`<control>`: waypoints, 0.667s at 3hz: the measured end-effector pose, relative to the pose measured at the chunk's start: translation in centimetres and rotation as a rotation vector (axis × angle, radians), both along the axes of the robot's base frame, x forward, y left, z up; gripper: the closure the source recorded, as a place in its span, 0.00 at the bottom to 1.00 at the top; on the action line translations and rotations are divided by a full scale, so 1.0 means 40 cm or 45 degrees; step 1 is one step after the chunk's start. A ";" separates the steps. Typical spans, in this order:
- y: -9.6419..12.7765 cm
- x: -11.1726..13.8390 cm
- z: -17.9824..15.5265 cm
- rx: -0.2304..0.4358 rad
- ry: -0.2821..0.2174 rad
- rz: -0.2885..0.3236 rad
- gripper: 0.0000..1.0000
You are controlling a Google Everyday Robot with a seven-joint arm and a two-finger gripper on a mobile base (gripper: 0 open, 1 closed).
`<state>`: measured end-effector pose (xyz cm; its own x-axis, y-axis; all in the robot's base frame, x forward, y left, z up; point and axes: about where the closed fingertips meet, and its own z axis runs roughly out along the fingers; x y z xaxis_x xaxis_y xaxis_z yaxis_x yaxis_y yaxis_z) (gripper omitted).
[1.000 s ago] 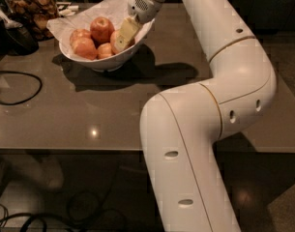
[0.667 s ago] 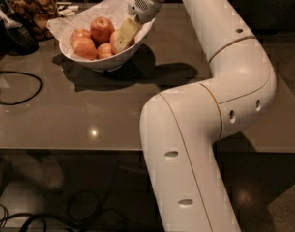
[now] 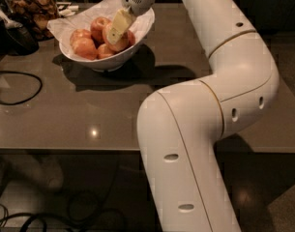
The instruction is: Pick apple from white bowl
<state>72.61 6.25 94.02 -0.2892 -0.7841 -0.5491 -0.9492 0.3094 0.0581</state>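
The white bowl (image 3: 110, 62), lined with crinkled white paper, stands on the grey table at the back left. It holds several red-orange apples (image 3: 86, 47). My gripper (image 3: 116, 27), with cream-coloured tips, reaches down into the bowl from the upper right. It lies against the apple (image 3: 123, 42) on the bowl's right side and partly covers it. My white arm (image 3: 210, 91) fills the right and front of the view.
A clear jar of brown snacks (image 3: 33, 8) stands at the back left behind the bowl. A dark object (image 3: 14, 37) lies left of the bowl. A black cable (image 3: 21, 93) loops on the table's (image 3: 89, 115) left part. The table's front edge runs below.
The gripper has moved slightly up and left, together with the right-hand apple. The bowl and other apples stay in place.
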 end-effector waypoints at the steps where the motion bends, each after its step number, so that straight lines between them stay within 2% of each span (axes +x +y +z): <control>1: 0.006 -0.023 0.078 0.024 -0.072 0.008 1.00; 2: 0.014 -0.051 0.123 0.044 -0.108 0.028 1.00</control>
